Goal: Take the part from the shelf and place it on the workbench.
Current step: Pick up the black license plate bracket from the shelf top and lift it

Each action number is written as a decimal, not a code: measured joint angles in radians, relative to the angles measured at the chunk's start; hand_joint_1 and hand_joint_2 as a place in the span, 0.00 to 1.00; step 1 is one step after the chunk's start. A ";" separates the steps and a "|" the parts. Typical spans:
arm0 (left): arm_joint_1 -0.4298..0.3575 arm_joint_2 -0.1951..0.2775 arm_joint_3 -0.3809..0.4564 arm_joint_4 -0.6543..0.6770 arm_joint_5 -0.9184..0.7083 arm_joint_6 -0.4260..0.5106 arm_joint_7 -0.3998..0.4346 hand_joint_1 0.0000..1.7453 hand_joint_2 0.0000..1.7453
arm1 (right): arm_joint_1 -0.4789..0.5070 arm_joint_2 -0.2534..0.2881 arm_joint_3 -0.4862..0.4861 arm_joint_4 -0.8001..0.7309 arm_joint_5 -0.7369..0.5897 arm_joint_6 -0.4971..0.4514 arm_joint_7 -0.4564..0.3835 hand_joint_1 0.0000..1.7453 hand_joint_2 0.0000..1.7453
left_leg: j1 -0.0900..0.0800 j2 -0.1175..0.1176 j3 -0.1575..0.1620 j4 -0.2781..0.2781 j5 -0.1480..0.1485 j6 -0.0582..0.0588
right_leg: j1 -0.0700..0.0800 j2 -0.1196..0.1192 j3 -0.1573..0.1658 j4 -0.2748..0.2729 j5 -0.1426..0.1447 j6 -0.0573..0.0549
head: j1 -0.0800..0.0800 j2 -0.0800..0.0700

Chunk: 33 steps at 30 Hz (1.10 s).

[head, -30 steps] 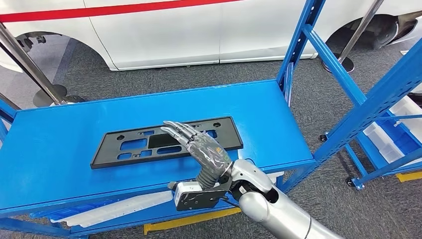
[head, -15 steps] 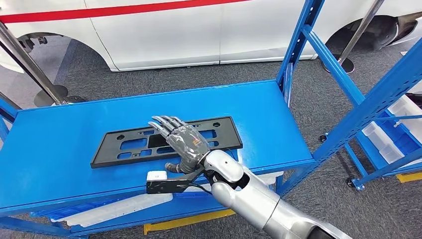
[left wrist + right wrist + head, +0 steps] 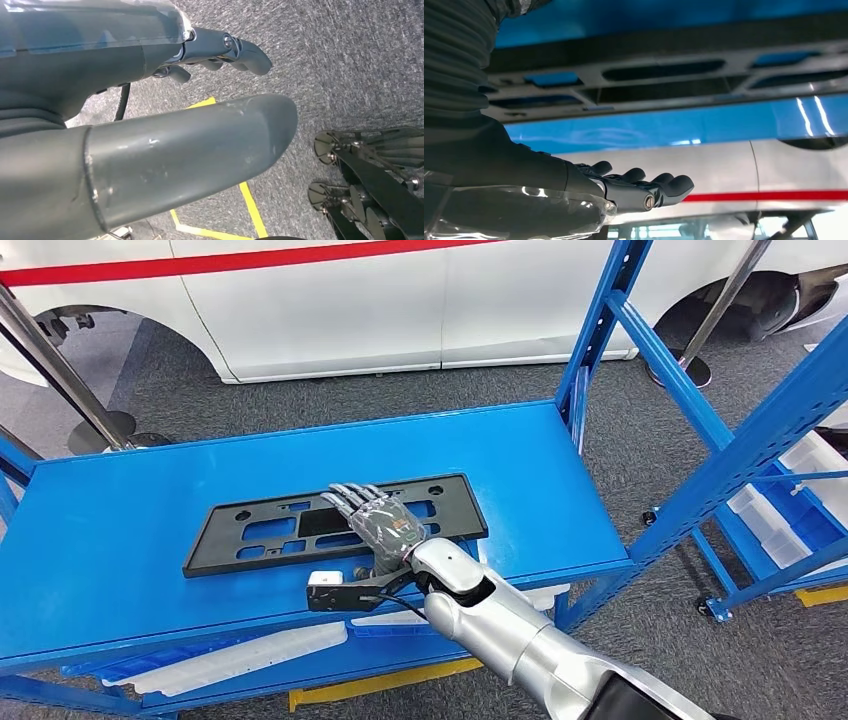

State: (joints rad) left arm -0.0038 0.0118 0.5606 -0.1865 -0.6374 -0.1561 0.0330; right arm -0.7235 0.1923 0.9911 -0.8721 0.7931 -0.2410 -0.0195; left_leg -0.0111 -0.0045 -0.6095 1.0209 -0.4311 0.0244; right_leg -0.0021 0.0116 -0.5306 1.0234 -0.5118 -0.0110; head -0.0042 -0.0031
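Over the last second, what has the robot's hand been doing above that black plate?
The right hand swung left across the black part, turned palm down, then sank closer to it, fingers spread, gripping nothing yet. The part stayed flat on the blue shelf in the same place. White car unchanged.

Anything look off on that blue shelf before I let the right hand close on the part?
Nothing stands out. The black plate frame lies flat on the blue shelf top, slightly skewed to its edges, with no visible cracks or bends. The right hand is above it, fingers extended, holding nothing.
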 joint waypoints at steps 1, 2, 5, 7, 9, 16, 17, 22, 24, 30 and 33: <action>0.000 0.000 0.000 0.000 0.001 0.000 0.001 0.00 0.00 | 0.000 0.001 0.000 0.017 0.003 0.000 -0.001 0.00 1.00 | 0.000 0.000 0.000 0.000 0.000 0.000 | 0.000 0.000 0.000 0.000 0.000 0.000 | 0.000 0.000; 0.000 0.000 0.001 0.000 0.002 0.001 0.003 0.00 0.00 | 0.000 0.002 0.000 0.033 0.006 0.000 -0.002 0.00 1.00 | 0.000 0.000 0.000 0.000 0.000 0.000 | 0.000 0.000 0.000 0.000 0.000 0.000 | 0.000 0.000; 0.000 0.000 0.003 0.000 0.000 0.001 0.004 0.00 0.00 | -0.002 0.005 0.000 0.082 0.026 -0.007 0.002 0.00 1.00 | 0.000 0.000 0.000 0.000 0.000 0.000 | 0.000 0.000 0.000 0.000 0.000 0.000 | 0.000 0.000; 0.000 0.000 0.004 0.000 -0.006 0.001 0.003 0.00 0.00 | -0.005 0.006 0.000 0.115 0.044 -0.020 0.007 0.00 1.00 | 0.000 0.000 0.000 0.000 0.000 0.000 | -0.001 0.000 0.000 0.000 0.000 0.000 | 0.000 0.000; 0.000 0.000 0.006 0.000 -0.010 0.001 0.002 0.00 0.00 | -0.010 0.006 -0.001 0.141 0.058 -0.035 0.009 0.00 1.00 | 0.000 0.000 0.000 0.000 0.000 0.000 | -0.001 0.000 0.000 0.000 0.000 0.000 | 0.000 0.000; 0.000 0.000 0.011 0.000 -0.017 0.000 0.002 0.00 0.00 | -0.029 0.008 -0.015 0.211 0.096 -0.085 0.038 0.00 1.00 | 0.000 0.000 0.003 0.000 0.000 0.000 | -0.001 0.000 0.002 0.000 0.000 0.000 | 0.000 0.000; 0.000 0.000 0.014 0.000 -0.020 0.000 0.002 0.00 0.00 | -0.030 0.007 -0.023 0.221 0.101 -0.096 0.041 0.00 1.00 | 0.000 0.000 0.004 0.000 0.000 0.000 | -0.001 0.000 0.002 0.000 0.000 0.000 | 0.000 0.000; 0.000 0.000 0.025 0.000 -0.029 0.000 0.003 0.00 0.00 | -0.033 0.004 -0.061 0.258 0.114 -0.130 0.042 0.79 1.00 | 0.000 0.000 0.006 0.000 0.000 0.000 | -0.001 0.000 0.004 0.000 0.000 0.000 | 0.000 0.000; 0.000 0.000 0.026 0.000 -0.033 -0.001 0.001 0.00 0.00 | -0.032 0.002 -0.074 0.266 0.117 -0.135 0.043 0.97 1.00 | 0.000 0.000 0.006 0.000 0.000 0.000 | -0.001 0.000 0.004 0.000 0.000 0.001 | 0.000 0.000; 0.000 0.000 0.027 0.000 -0.043 -0.003 -0.002 0.00 0.00 | -0.027 -0.003 -0.096 0.277 0.123 -0.143 0.044 1.00 1.00 | 0.000 0.000 0.006 0.000 0.000 0.000 | -0.001 0.000 0.004 -0.001 0.001 0.002 | 0.000 0.000; 0.000 0.000 0.027 0.000 -0.044 -0.003 -0.002 0.00 0.00 | -0.029 -0.004 -0.100 0.278 0.125 -0.146 0.044 1.00 1.00 | 0.000 0.000 0.006 0.000 0.000 0.000 | -0.001 0.000 0.004 -0.001 0.001 0.002 | 0.000 0.000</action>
State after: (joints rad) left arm -0.0041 0.0122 0.5875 -0.1865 -0.6813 -0.1595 0.0305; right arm -0.7523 0.1882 0.8907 -0.5943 0.9180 -0.3875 0.0243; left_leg -0.0112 -0.0041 -0.6036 1.0212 -0.4309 0.0246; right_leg -0.0033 0.0120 -0.5266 1.0227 -0.5106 -0.0094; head -0.0042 -0.0031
